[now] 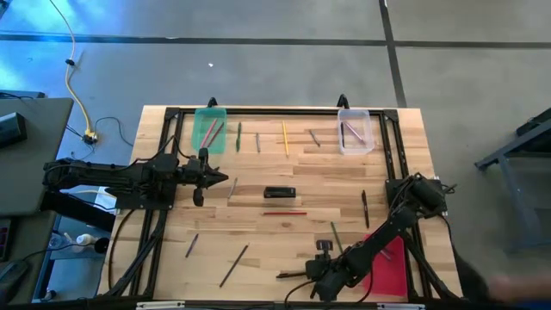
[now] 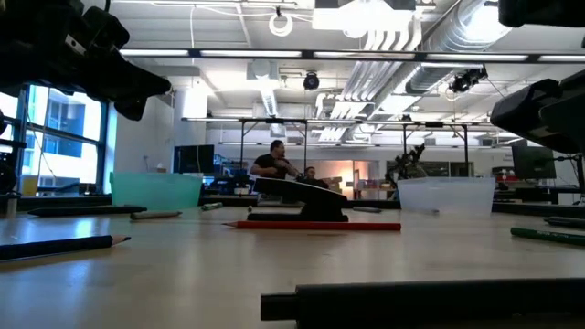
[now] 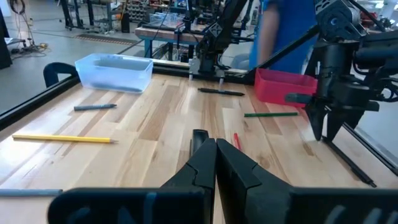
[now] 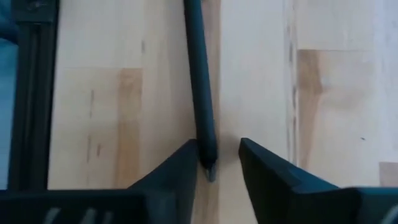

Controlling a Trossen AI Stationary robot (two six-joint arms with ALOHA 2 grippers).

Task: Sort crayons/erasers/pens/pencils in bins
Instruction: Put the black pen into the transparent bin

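No readable writing on any item. Your right end effector (image 4: 216, 163) sits low at the near edge of the pale wooden counter (image 1: 258, 232), fingers narrowly parted around the tip of a slim dark pen (image 4: 200, 87), not closed on it. Your left end effector (image 1: 225, 179), fingers together, hovers left of centre.

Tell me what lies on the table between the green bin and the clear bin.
High view: between the translucent green bin and clear plastic bin lie loose sticks, including a yellow pencil and green pencil.

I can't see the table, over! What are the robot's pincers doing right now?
Right pincer open, astride a dark pencil, near table edge. Left pincer shut, empty, mid-table. Nothing in the way.
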